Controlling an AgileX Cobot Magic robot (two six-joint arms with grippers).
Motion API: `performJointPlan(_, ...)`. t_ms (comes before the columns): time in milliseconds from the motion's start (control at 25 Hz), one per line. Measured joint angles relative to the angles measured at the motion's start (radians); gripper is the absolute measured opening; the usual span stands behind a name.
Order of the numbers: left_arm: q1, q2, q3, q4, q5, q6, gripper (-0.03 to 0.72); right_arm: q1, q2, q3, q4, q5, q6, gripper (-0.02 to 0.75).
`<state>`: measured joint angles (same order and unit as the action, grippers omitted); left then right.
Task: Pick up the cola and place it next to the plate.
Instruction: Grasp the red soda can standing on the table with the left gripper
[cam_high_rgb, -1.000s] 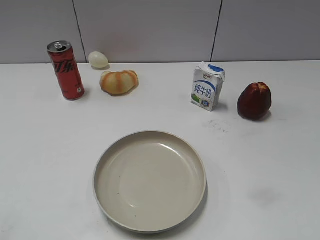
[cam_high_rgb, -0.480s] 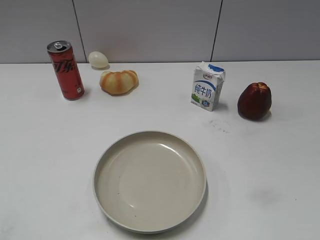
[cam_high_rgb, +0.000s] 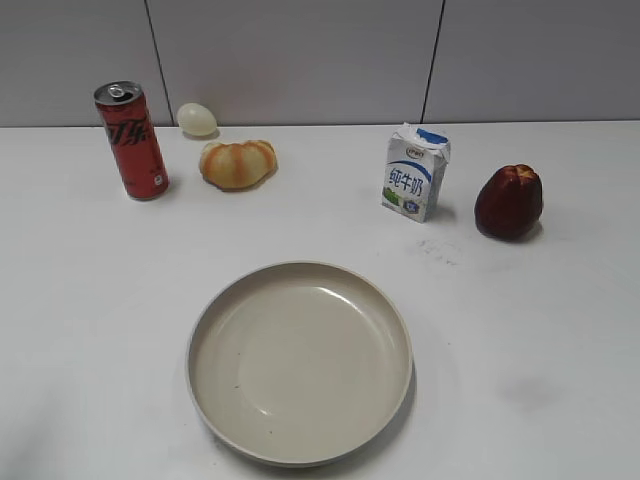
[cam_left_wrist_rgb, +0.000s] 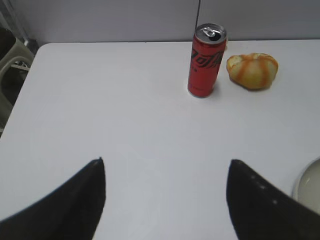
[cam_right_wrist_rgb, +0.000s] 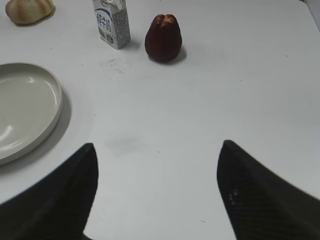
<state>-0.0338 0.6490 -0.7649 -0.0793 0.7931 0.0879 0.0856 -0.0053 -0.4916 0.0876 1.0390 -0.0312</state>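
- We see a white table (cam_high_rgb: 520, 400) backed by a grey panelled wall (cam_high_rgb: 300, 60), viewed at a downward slant.
- The cola (cam_high_rgb: 131, 141), a tall slim red can with black lettering and a silver top, stands upright at the far left of the table, close to the wall.
- The plate (cam_high_rgb: 300, 452), a wide round beige dish with a raised rim, sits near the front, at about the middle, well apart from the cola. Nothing lies in it.
- Just right of the cola, a pale egg-shaped object (cam_high_rgb: 197, 119) rests by the wall, with an orange-and-cream ribbed bun-like item (cam_high_rgb: 237, 163) in front of it.
- Further right, a white-and-blue milk carton (cam_high_rgb: 415, 172) stands upright, and a dark red fruit (cam_high_rgb: 509, 201) sits to its right.
- Neither arm appears in the exterior view.
- In the left wrist view, the left gripper (cam_left_wrist_rgb: 166, 200) hovers above bare table with its two dark fingers spread wide and nothing between them. The cola stands ahead of it, well apart, a little to the right of the gap.
- In the right wrist view, the right gripper (cam_right_wrist_rgb: 157, 192) also has its fingers spread wide over bare table and holds nothing. The plate's rim lies to its left, with the carton and red fruit ahead.
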Motion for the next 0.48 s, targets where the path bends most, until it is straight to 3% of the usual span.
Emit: performJointPlan(480, -0.017, 0.710, -0.653, -0.016, 0.141, 0.000, 0.572, 0.000, 0.000, 0.000, 0.000, 0.000, 0.000, 0.593)
